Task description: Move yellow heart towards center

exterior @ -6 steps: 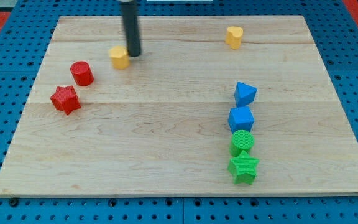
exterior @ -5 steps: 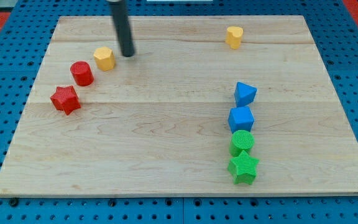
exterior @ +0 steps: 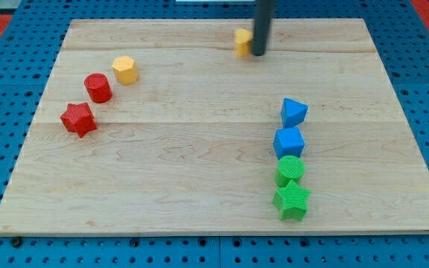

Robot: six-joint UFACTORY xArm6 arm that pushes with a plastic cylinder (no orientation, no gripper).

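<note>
The yellow heart (exterior: 242, 42) lies near the view's top, a little right of the middle of the wooden board (exterior: 199, 164). My tip (exterior: 259, 53) stands right against its right side, and the dark rod partly hides the heart. No gripper shows.
A yellow hexagon (exterior: 125, 70), a red cylinder (exterior: 98, 88) and a red star (exterior: 78, 119) form a diagonal line at the view's left. At the right, a column runs down: blue wedge-like block (exterior: 293, 112), blue cube (exterior: 289, 141), green cylinder (exterior: 290, 169), green star (exterior: 291, 199).
My rod swung from beside the yellow hexagon at the left to the right side of the yellow heart. The heart has shifted left. The hexagon moved left earlier, then stayed.
</note>
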